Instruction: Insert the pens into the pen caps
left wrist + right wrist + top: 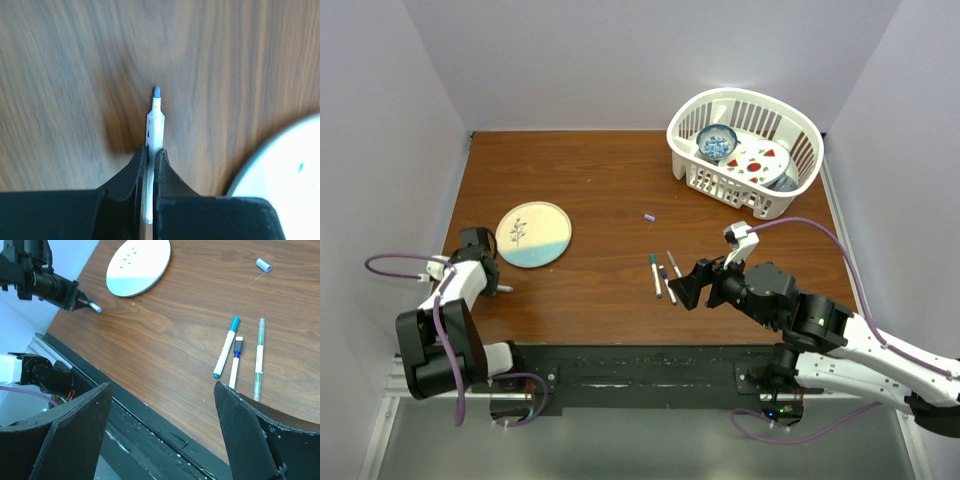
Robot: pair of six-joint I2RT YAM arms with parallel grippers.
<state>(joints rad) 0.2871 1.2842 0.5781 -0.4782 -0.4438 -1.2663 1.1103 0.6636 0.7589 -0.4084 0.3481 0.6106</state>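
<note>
Jaws on your left clamp a thin white blue-tipped pen (pixel 155 120); round cream-and-blue plate (pixel 533 234) just beside. Right jaws wide, empty, near three loose pens (pixel 234 371) on the brown wooden desk (pixel 620 180); small lavender tube cap (pixel 263 265) beyond.

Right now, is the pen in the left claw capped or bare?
Uncapped: the pen shows a bare blue tip beyond the left gripper.

left arm (pixel 440 335) and right arm (pixel 850 335) have white links with black joints. a purple cable (pixel 798 219) loops off each wrist. the left tool (pixel 151 152) is matte black with narrow tapered tips; the right tool (pixel 160 390) shows broad, speckled black wedge fingers (pixel 75 430).
</note>
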